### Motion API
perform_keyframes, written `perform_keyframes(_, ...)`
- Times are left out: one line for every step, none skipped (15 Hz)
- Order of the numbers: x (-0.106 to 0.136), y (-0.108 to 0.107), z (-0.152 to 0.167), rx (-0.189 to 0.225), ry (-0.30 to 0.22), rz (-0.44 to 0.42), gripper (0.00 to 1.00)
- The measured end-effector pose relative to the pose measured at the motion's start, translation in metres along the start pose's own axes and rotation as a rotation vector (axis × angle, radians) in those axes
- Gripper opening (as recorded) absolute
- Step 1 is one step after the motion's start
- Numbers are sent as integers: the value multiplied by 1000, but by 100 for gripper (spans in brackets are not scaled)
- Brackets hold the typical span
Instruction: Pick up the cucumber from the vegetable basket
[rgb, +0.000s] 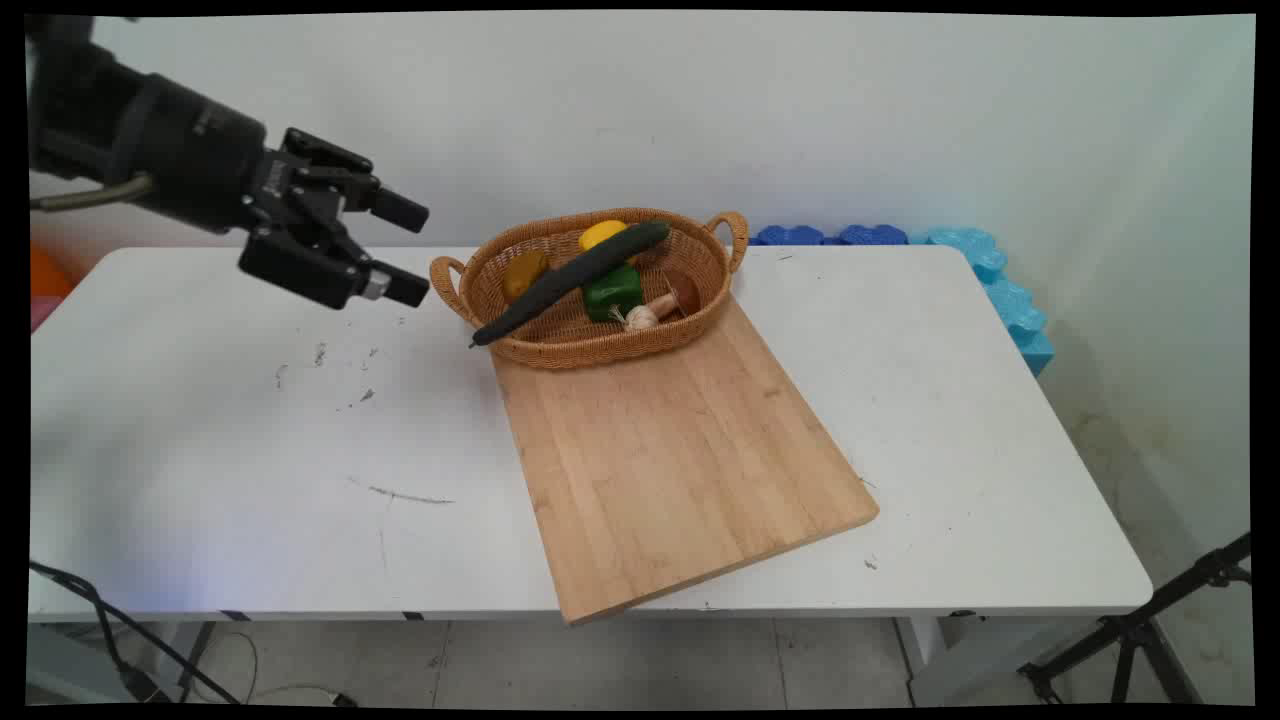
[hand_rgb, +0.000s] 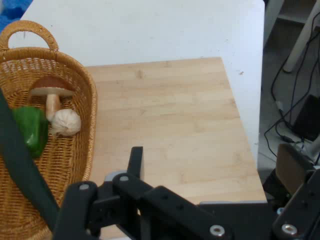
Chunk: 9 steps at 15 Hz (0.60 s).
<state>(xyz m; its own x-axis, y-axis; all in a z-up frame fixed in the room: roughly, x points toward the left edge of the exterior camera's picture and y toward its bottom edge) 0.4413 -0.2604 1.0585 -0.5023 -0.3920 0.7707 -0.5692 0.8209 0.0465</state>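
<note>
**Clerk:** Setting?

**Inspector:** A plain white wall, and in front of it a white surface (rgb: 250, 450), scuffed on its left half. Blue foam blocks (rgb: 985, 270) line its far right corner. A tripod leg (rgb: 1140, 630) stands on the floor at lower right.

**Clerk:** What lies on it, largest first?

**Inspector:** A wooden board (rgb: 680, 460) is set at an angle, with its near corner past the surface's front edge. A two-handled wicker basket (rgb: 590, 350) sits across the board's far end. A long dark cucumber (rgb: 570, 283) lies on the diagonal in the basket, and its tip pokes over the near left rim. Under and beside it are a green pepper (rgb: 613, 290), a yellow fruit (rgb: 602, 234) and a brownish-yellow piece (rgb: 524, 273) that I cannot identify. A mushroom (rgb: 672, 297) and a garlic bulb (rgb: 640, 317) lie touching at the right end.

**Clerk:** And the gripper?

**Inspector:** The gripper (rgb: 418, 252) hangs in the air above the surface and points right. It is just left of the basket's left handle (rgb: 447, 283) but apart from it. The fingers (rgb: 400, 210) are spread wide with nothing between them, and they touch nothing. The hand view looks over the board, with the basket's right end at its left edge.
</note>
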Motion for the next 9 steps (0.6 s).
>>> perform_keyframes(4, -5, 4, 3, -5, -6, 100)
perform_keyframes(8, -9, 8, 6, -10, -11, 100)
perform_keyframes(14, -14, 13, 9, -13, -19, 100)
perform_keyframes(20, -20, 18, 14, -17, -29, 100)
perform_keyframes(25, -24, 22, 18, -19, -38, 100)
perform_keyframes(32, -30, 28, 25, -22, -47, 100)
perform_keyframes(38, -35, 35, 35, -28, -58, 100)
perform_keyframes(43, -40, 40, 45, -33, -67, 100)
perform_keyframes(47, -43, 45, 54, -37, -73, 100)
